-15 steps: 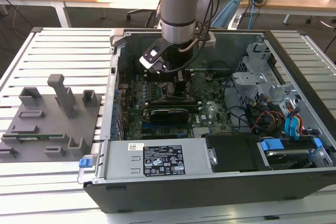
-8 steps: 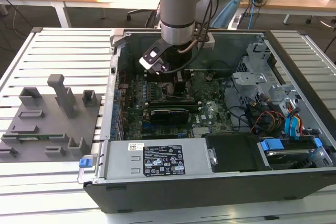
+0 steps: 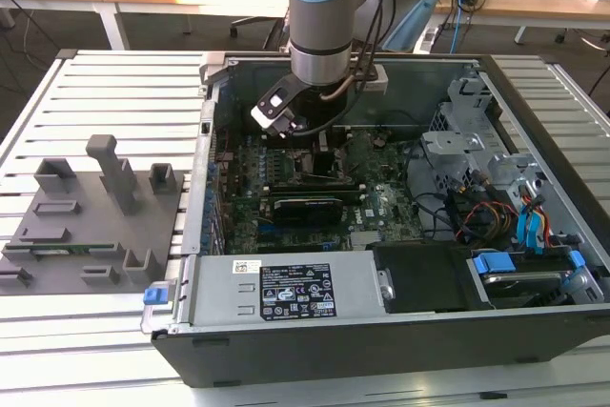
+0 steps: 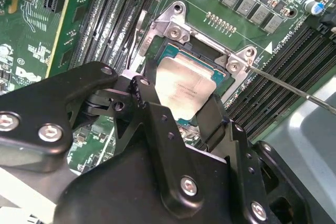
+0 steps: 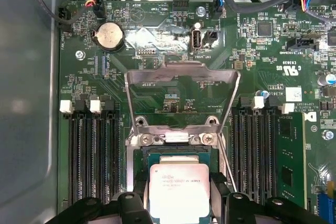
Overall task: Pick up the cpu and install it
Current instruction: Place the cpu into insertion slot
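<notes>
Silver-grey metal with a pale border, the cpu (image 5: 179, 192) is a small flat square (faint print on top). The tool (image 4: 177, 99) pinches it by two opposite edges, right over the socket (image 5: 176, 152). The first wrist view shows the hinged metal frame (image 5: 173, 73) swung up just beyond the tool, and the exterior view shows the arm (image 3: 324, 16) reaching down into the computer case (image 3: 334, 345).

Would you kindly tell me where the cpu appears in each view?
Exterior view: at the hand, low over the motherboard.
First wrist view: cpu in the hand's grip, just short of the socket's hinge screws.
Second wrist view: cpu gripped likewise, beside those screws.
Shared landmark: the hinge screws, in both wrist views.
</notes>
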{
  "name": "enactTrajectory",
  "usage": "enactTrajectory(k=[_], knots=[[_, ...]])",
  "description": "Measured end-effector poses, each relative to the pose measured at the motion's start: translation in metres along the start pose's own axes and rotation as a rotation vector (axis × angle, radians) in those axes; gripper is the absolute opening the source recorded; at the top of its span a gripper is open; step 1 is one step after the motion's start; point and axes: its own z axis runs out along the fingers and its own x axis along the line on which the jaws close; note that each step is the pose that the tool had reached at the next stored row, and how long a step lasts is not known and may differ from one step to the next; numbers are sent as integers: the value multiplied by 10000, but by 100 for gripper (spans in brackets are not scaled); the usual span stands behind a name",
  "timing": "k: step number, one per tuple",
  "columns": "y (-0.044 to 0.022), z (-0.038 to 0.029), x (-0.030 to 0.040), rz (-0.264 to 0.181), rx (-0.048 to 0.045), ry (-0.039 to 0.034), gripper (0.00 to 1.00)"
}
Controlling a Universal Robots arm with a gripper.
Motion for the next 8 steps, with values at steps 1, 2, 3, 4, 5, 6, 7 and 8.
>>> enactTrajectory(k=[1,2,3,4,5,6,7,8], knots=[[-1,6,0,2,1,2,55],[-1,10,0,1,2,3,55],[-1,13,1,2,3,2,55],[0,16,2,0,1,4,55],[1,17,3,-15,0,7,55],[2,18,4,-26,-1,8,55],[2,18,4,-32,-1,10,55],[3,18,4,-34,-2,10,55]])
